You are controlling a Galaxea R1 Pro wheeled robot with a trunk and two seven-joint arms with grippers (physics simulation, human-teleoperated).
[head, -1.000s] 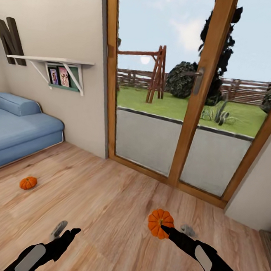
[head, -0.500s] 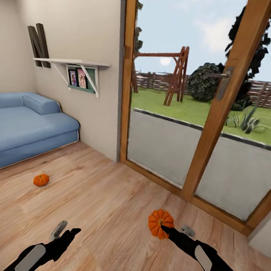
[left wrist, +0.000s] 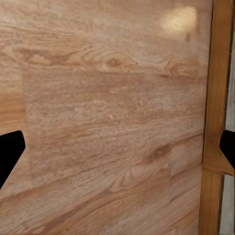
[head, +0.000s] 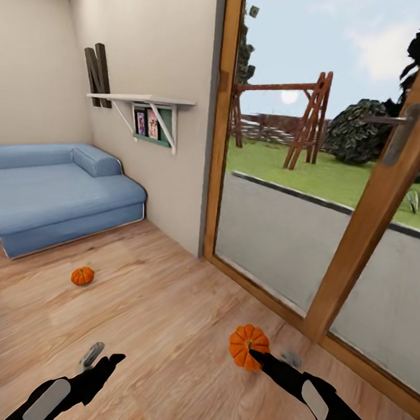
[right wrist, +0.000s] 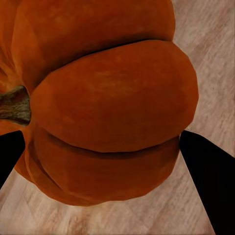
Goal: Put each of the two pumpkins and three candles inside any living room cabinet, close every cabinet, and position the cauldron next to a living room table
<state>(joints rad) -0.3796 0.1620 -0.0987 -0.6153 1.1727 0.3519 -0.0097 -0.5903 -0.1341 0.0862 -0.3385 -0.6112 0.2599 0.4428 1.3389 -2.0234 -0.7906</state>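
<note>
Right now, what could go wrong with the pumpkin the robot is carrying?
The right gripper pinches the pumpkin by its rounded sides, so it might slip out and roll across the wooden floor. The second pumpkin lies loose on the floor near the blue sofa and could get bumped.

Two small, round, ribbed, bright-orange pumpkins show. One pumpkin [head: 249, 346] is held above the wooden floor [head: 172, 335] between the fingers of the right end effector [head: 266, 358], tipped on its side so its short brownish stem [right wrist: 13, 105] points sideways rather than up. The other pumpkin [head: 82, 276] sits upright on the floor, well apart from the first, near the blue sofa [head: 57, 192].
</note>
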